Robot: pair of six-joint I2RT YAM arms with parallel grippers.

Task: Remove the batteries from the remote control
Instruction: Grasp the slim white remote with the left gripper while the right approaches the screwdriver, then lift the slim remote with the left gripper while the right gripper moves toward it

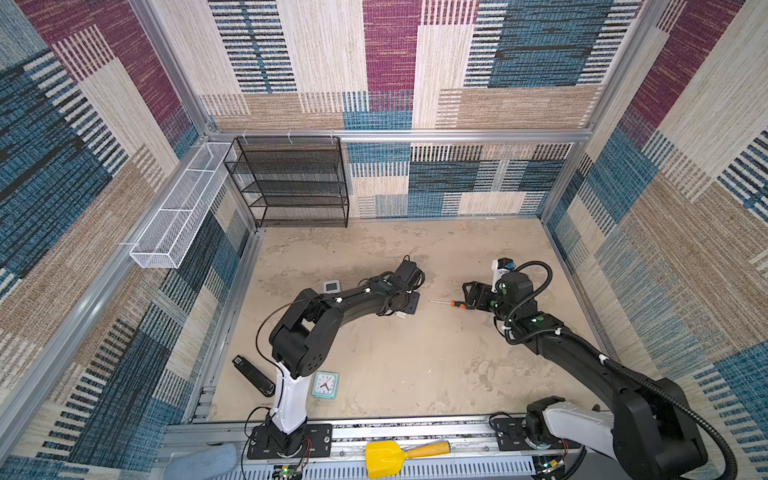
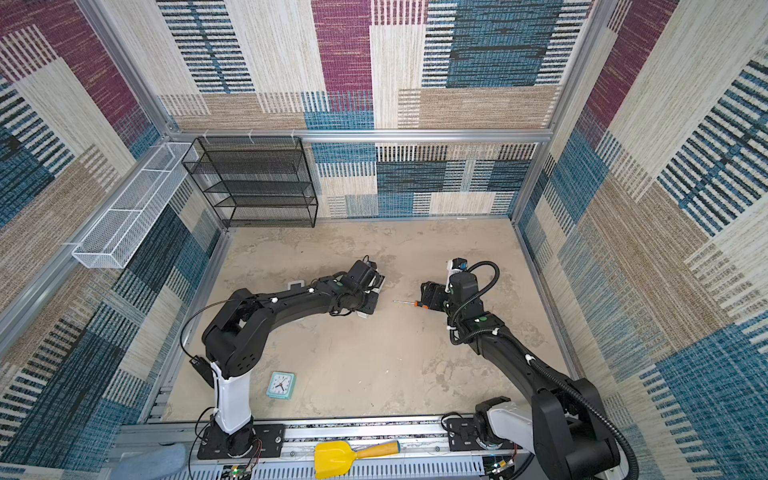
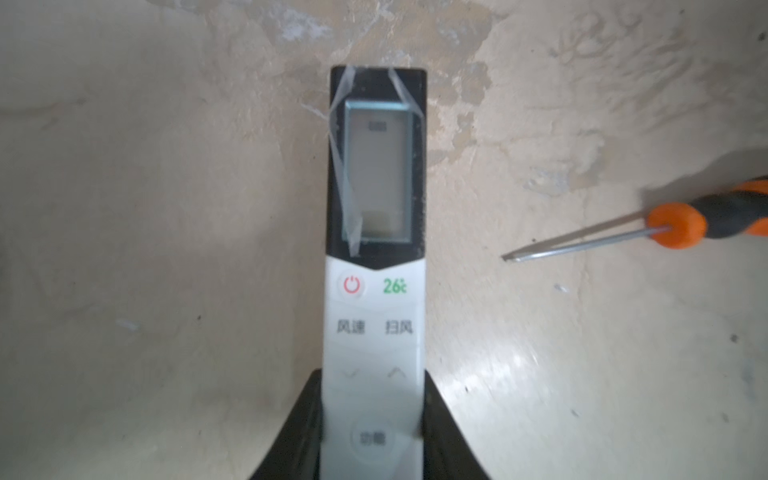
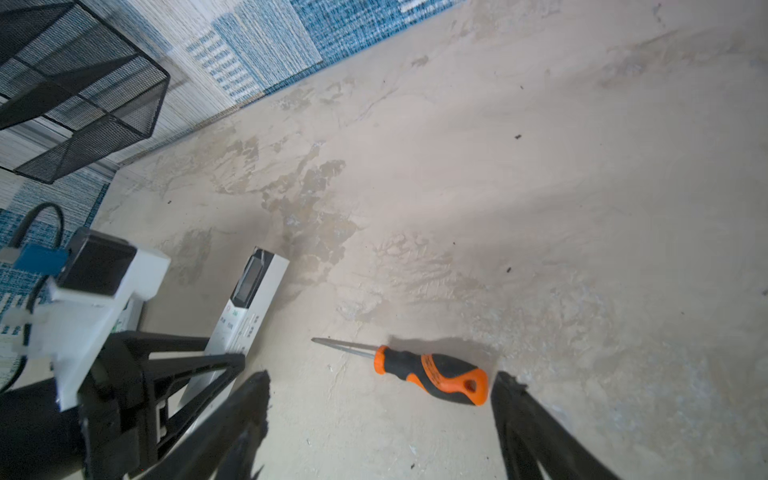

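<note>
L claw (image 3: 372,376) snug on remote (image 3: 376,316) sides, display up. Batteries not visible; I judge them inside, cover underneath. R claw (image 4: 382,374) wide open, empty, by screwdriver (image 4: 432,374). I'd grip firm, lift level, then flip.

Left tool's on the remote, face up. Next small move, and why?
Probably lift the remote slightly with the left tool, ready to flip it: its fingers sit against both long edges, screen and buttons face up, and no battery door shows. The right tool hangs open over the screwdriver.
</note>
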